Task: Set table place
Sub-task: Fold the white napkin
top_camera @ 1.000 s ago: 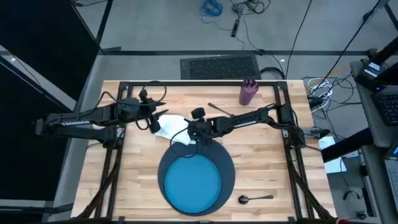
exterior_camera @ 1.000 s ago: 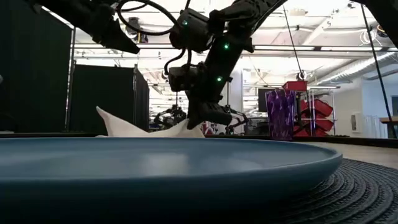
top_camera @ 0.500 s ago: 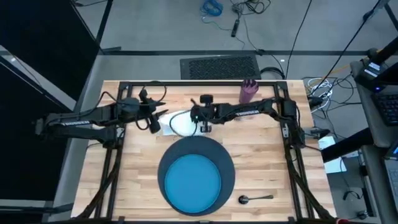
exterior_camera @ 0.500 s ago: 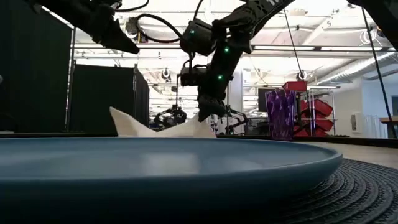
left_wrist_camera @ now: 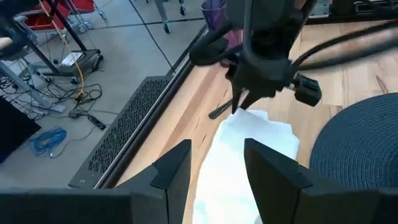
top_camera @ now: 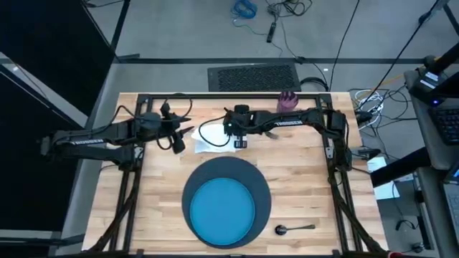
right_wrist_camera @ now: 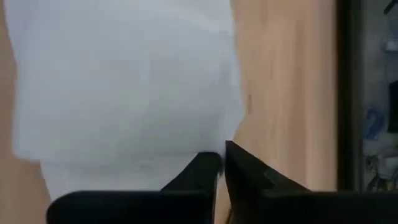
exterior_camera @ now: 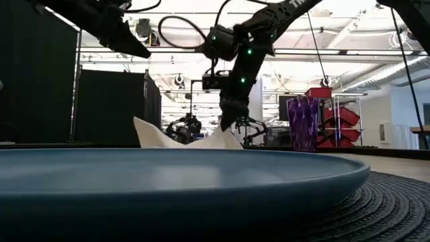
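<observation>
- Backward went the right gripper (top_camera: pixel 239 143), dragging the white napkin (top_camera: pixel 213 139) away from the charger (top_camera: pixel 262 195) toward the table's (top_camera: pixel 301 172) far edge, compared with a second earlier.
- Its fingers were pressed together on the napkin's edge, as the right wrist view showed.
- Napkin lay crumpled on the planks, between the two grippers, one corner peaked up in the low view.
- Left gripper (top_camera: pixel 183 136) hovered just beside the cloth, fingers spread.
- Blue plate (top_camera: pixel 221 208) sat on the charger at the near edge; the spoon (top_camera: pixel 295 228) lay to its right.
- Purple cup (top_camera: pixel 288 101) stood at the far edge, behind the right arm.
</observation>
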